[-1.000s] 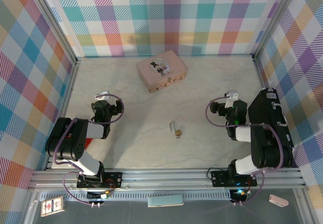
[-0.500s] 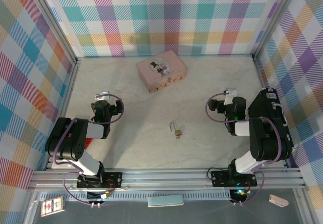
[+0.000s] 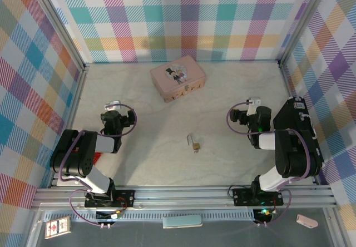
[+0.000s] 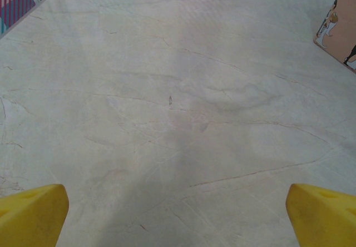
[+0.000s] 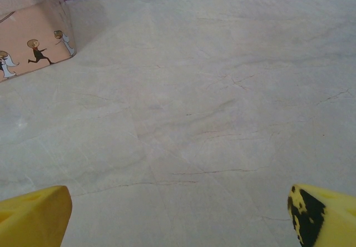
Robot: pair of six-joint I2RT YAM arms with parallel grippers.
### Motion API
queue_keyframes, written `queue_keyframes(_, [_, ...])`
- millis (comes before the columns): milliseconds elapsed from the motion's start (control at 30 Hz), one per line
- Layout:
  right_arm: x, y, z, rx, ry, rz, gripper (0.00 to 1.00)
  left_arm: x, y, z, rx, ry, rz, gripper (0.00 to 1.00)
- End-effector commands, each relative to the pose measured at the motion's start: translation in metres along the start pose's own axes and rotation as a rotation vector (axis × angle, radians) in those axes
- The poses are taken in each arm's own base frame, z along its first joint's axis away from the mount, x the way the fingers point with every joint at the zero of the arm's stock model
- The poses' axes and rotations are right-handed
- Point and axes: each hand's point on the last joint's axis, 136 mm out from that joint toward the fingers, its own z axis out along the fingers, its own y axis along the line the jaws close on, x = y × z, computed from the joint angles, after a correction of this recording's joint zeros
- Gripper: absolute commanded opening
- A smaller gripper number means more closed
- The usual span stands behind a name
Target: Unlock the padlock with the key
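Padlock (image 3: pixel 195 145) brass, thin silver shackle (image 3: pixel 191 139), on marbled table (image 3: pixel 150 124).

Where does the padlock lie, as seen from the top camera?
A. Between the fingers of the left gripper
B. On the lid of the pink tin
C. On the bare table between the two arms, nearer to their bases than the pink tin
C: the padlock lies on the table, roughly midway between the two arms, well apart from the pink tin farther back.
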Motion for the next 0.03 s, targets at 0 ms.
queue_keyframes(0, [-0.0115,0.0040,0.0000,-0.014,-0.031,-0.001,0.99,-0.0088,-0.0032,0.0013,0.017,-0.024,-0.017,1.00])
